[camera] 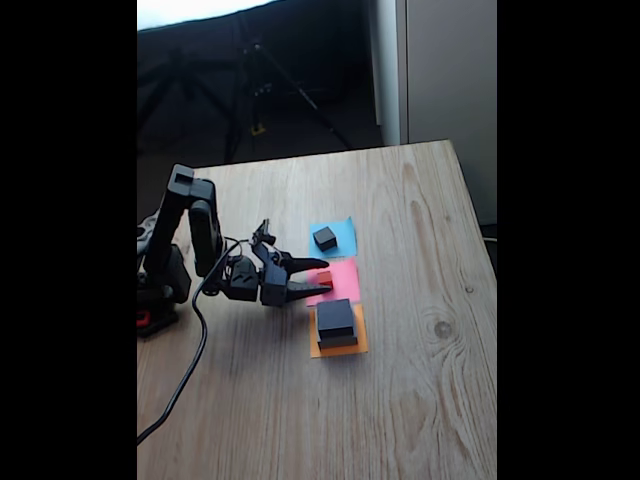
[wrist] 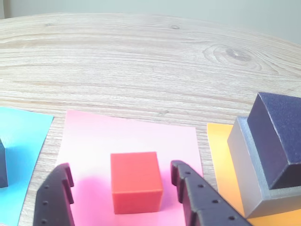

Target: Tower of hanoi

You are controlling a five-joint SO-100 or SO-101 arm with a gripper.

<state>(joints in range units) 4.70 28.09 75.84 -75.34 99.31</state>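
The tiniest red cube (wrist: 135,181) sits on the pink paper square (wrist: 131,136). My gripper (wrist: 121,170) is open, one finger on each side of the cube with small gaps showing. In the fixed view the gripper (camera: 326,279) reaches from the left over the pink paper, and the red cube (camera: 321,276) shows between its fingers. The medium black block (wrist: 277,136) lies on the large flat grey block (wrist: 251,174) on the orange paper (wrist: 218,141). The small black cube (camera: 325,238) stands on the blue paper (camera: 343,232).
The wooden table (camera: 420,400) has bare room in front and to the right of the papers. The arm's base (camera: 160,290) stands at the left edge, with a cable (camera: 185,380) trailing toward the front. A tripod (camera: 260,90) stands beyond the table.
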